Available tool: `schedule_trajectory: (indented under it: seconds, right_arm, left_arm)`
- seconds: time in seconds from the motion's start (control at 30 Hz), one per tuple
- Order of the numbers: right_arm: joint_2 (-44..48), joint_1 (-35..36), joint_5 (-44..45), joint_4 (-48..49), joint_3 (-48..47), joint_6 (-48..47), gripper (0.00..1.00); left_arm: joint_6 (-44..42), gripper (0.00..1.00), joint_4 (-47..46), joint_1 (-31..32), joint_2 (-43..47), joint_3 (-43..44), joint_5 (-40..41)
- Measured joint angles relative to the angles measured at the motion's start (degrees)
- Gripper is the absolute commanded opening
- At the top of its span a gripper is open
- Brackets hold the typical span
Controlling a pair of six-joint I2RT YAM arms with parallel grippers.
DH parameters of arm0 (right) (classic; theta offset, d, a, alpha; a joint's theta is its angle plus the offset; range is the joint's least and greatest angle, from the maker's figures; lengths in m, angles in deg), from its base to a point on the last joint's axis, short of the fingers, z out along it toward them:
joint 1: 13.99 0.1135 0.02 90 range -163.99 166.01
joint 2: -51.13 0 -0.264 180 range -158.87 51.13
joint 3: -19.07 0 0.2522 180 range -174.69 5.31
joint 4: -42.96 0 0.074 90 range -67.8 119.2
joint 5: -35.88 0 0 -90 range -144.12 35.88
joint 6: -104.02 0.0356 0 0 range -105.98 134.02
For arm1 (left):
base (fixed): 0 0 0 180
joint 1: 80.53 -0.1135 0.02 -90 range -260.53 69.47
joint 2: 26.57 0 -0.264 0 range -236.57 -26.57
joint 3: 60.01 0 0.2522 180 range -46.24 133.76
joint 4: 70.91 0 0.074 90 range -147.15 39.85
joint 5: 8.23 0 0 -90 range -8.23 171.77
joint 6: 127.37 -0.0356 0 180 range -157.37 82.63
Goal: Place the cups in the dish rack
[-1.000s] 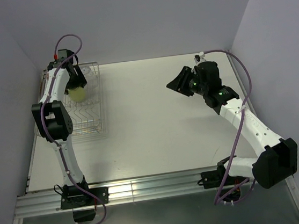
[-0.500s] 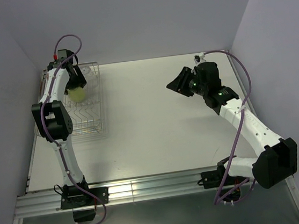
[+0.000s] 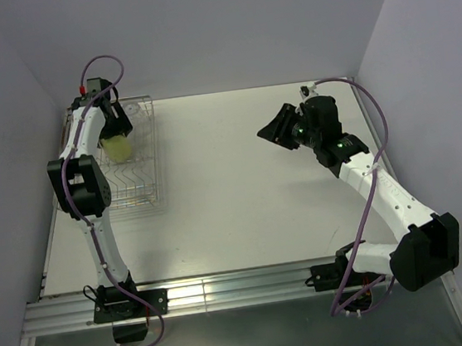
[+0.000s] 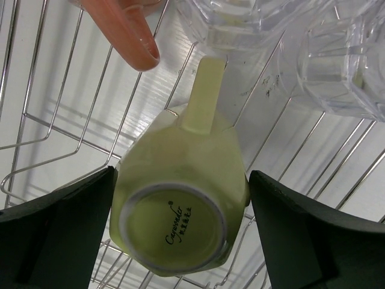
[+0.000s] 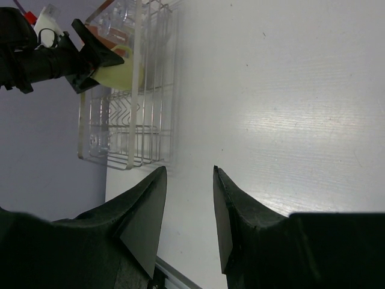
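Far left, your dish rack (image 3: 150, 182) sits tight in the table's (image 3: 241, 188) back corner, with the wall (image 3: 13, 164) just beside it. Your left gripper (image 4: 181, 176) hangs over it, jaws spread wide either side of the upturned yellow-green mug (image 4: 174, 232). An orange mug handle (image 4: 129, 39) and two clear tumblers (image 4: 240, 24) crowd just beyond. Rightward, broad white table runs to your right gripper (image 5: 189, 170), which hovers with jaws parted on nothing. Since a second ago the left jaws have widened; the right arm is unchanged.

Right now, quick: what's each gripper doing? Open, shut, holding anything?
Left gripper: open, straddling the upturned yellow-green mug in the dish rack.
Right gripper: open, holding nothing.
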Motion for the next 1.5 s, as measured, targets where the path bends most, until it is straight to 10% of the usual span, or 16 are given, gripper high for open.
schedule_trajectory:
  seconds: [0.77,1.5]
  right_arm:
    - [0.0,0.0,0.0,0.0,0.0,0.0,0.44]
    - [0.1,0.0,0.1,0.8,1.2,0.0,0.45]
  left_arm:
    - [0.1,0.99,0.1,0.0,4.3,1.9,1.5]
    - [0.0,0.99,-7.6,13.9,44.0,-15.5,-7.5]
